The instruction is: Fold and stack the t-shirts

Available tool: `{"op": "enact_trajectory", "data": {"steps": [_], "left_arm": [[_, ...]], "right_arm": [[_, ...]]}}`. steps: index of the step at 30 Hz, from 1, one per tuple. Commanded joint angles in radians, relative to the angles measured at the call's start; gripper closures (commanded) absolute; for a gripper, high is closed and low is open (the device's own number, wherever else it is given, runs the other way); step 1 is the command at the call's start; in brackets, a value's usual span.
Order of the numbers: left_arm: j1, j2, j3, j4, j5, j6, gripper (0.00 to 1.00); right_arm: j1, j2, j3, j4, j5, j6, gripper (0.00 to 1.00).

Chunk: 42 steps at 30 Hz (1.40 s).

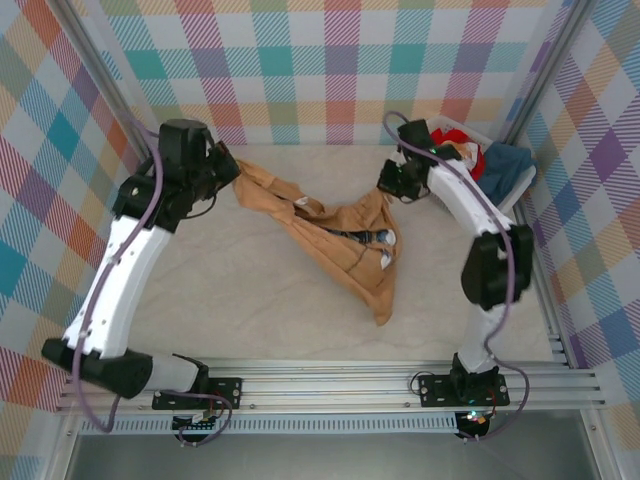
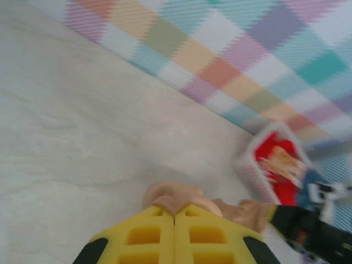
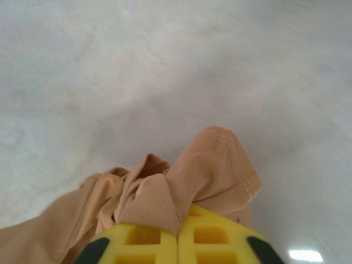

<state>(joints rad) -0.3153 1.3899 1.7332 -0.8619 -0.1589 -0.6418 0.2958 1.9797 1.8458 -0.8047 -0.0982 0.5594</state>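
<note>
Across the far half of the pale beige table, the crumpled tan-brown cloth t-shirt is sagging in a V, its long axis running left to right and its loose tail pointing toward the near edge. In the far right corner, the white slatted plastic basket is holding the red printed shirt and the dark teal shirt. The left gripper and right gripper are each pinching shut on an opposite end, apparently stretching it flat for folding.

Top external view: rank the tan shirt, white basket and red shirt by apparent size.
1. tan shirt, clearly the largest
2. white basket
3. red shirt, partly hidden inside the basket, so only its visible patch is judged
</note>
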Motion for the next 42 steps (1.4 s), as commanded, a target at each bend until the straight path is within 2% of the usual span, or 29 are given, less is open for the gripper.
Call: {"op": "enact_trajectory", "data": {"steps": [1,3,5,8,9,10,14,16,20,26,31,33,35,38,42], "left_arm": [[0.096,0.111,-0.088,-0.026,-0.094,0.008,1.00],[0.143,0.149,-0.177,0.015,-0.062,-0.002,1.00],[0.183,0.182,-0.238,-0.001,-0.050,-0.009,0.98],[0.205,0.170,-0.310,-0.048,-0.098,-0.016,0.58],[0.206,0.153,-0.334,-0.053,-0.113,-0.015,0.52],[0.208,0.130,-0.360,-0.057,-0.124,-0.016,0.50],[0.209,0.054,-0.456,-0.076,-0.064,-0.030,0.50],[0.209,0.017,-0.519,-0.078,-0.010,-0.048,0.50],[0.208,-0.049,-0.628,-0.076,0.055,-0.079,0.53],[0.221,-0.036,-0.688,-0.046,0.112,-0.081,0.51],[0.271,0.015,-0.724,0.048,0.230,-0.184,0.46],[0.272,0.046,-0.735,0.101,0.283,-0.236,0.46],[0.263,0.090,-0.752,0.170,0.355,-0.309,0.46],[0.222,0.135,-0.769,0.266,0.388,-0.419,0.45],[0.159,0.165,-0.795,0.378,0.355,-0.599,0.42]], "right_arm": [[0.003,0.200,0.228,-0.114,-0.112,-0.030,0.62],[0.005,0.255,0.324,-0.169,-0.092,-0.035,0.51],[0.006,0.219,0.300,-0.160,-0.064,-0.026,0.46],[0.012,0.087,0.111,-0.111,-0.038,0.002,0.43],[0.015,0.046,0.046,-0.096,-0.037,0.014,0.43],[0.024,-0.027,-0.073,-0.070,-0.037,0.042,0.46],[0.094,-0.264,-0.495,0.006,-0.042,0.153,0.59],[0.154,-0.358,-0.643,0.029,-0.042,0.202,0.65],[0.264,-0.411,-0.797,0.074,-0.052,0.275,0.62],[0.289,-0.272,-0.761,0.140,-0.058,0.279,0.59],[0.289,-0.168,-0.711,0.182,-0.078,0.300,0.62],[0.286,-0.138,-0.700,0.179,-0.084,0.311,0.67],[0.281,-0.120,-0.694,0.166,-0.070,0.321,0.83],[0.275,-0.129,-0.695,0.157,-0.040,0.315,0.97],[0.270,-0.145,-0.697,0.145,-0.028,0.296,1.00]]}}
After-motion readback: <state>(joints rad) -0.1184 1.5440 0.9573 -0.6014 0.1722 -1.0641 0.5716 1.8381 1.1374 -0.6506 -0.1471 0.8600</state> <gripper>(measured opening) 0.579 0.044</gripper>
